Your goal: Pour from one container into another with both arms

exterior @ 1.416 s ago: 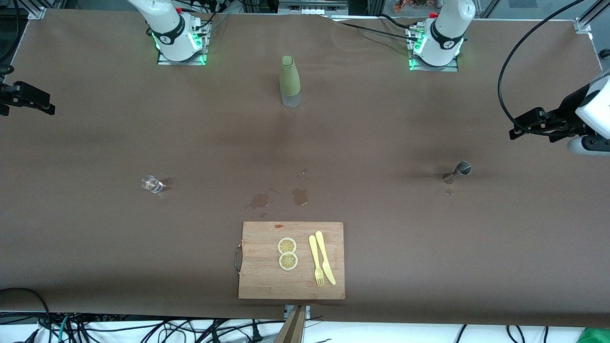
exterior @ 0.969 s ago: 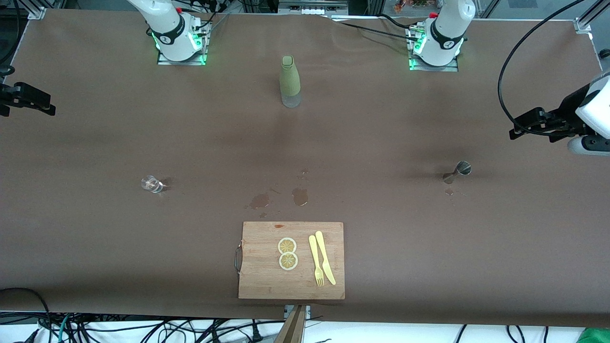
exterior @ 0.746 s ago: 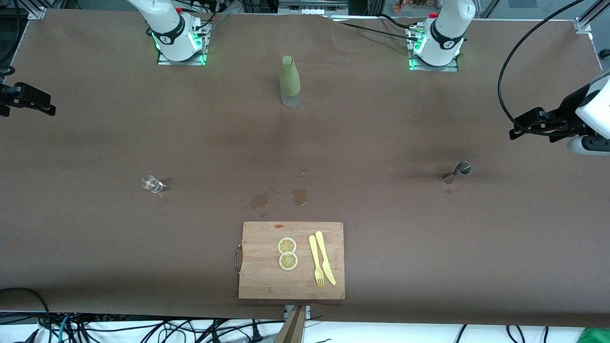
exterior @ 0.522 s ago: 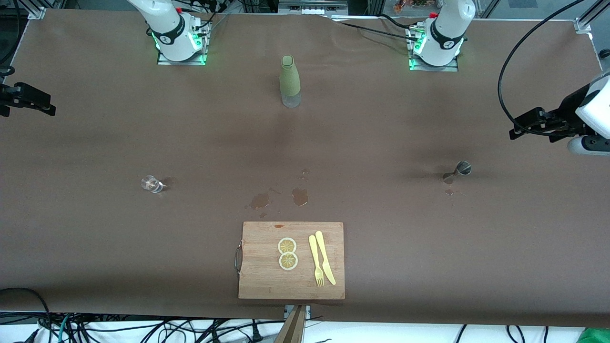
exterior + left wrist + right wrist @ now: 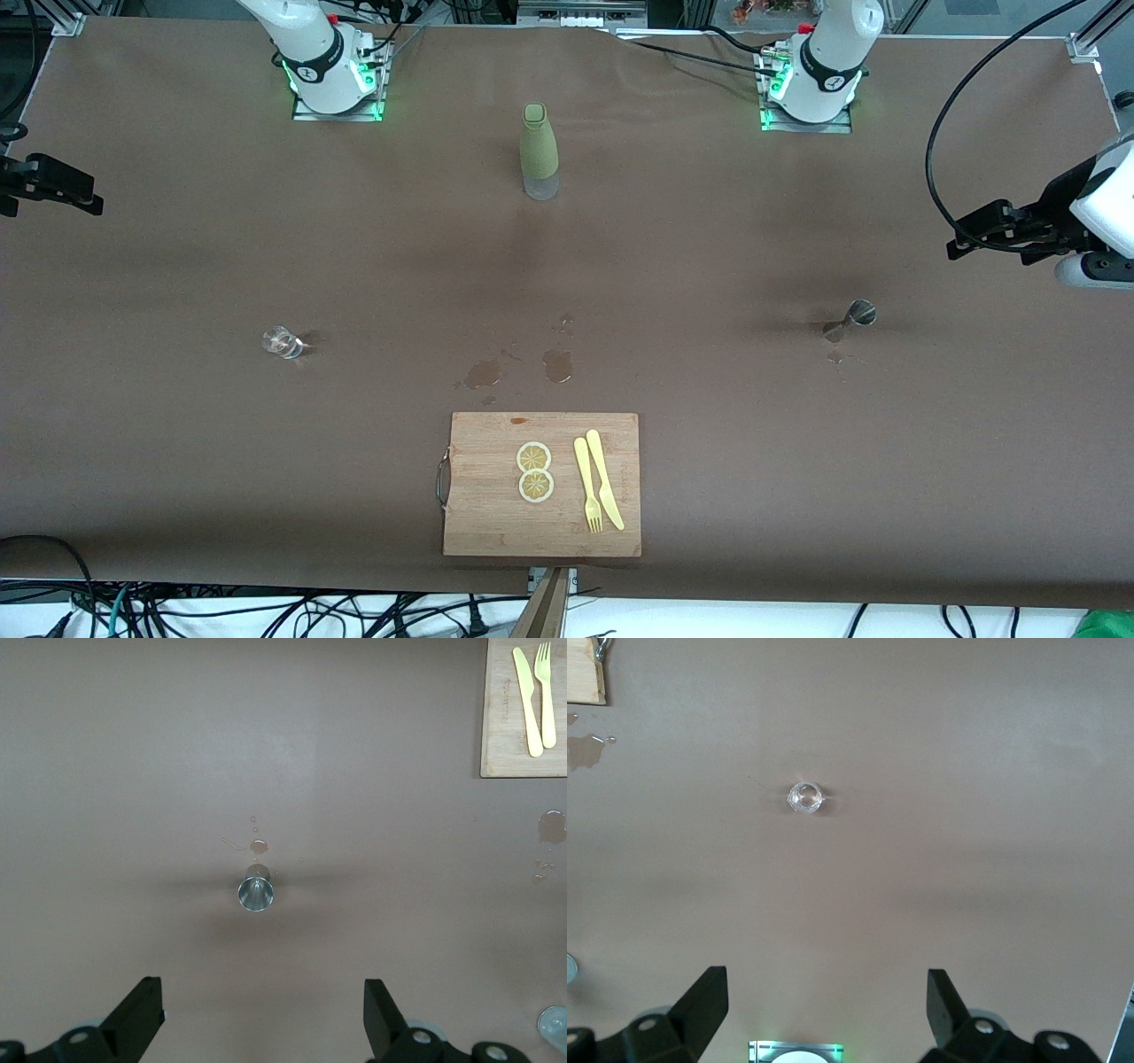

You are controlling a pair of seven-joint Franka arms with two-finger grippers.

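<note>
The small silver jigger stands upright on the brown table toward the left arm's end, with a few drops beside it. My left gripper hangs high over that end of the table. In the left wrist view it is open and empty, with the jigger far below, its mouth facing up. The clear glass cup stands toward the right arm's end. My right gripper hovers high over that end, open and empty, with the cup far beneath.
An olive-green bottle stands mid-table between the arm bases. A wooden cutting board with two lemon slices, a yellow fork and a knife lies near the front camera. Brown puddles lie just above it.
</note>
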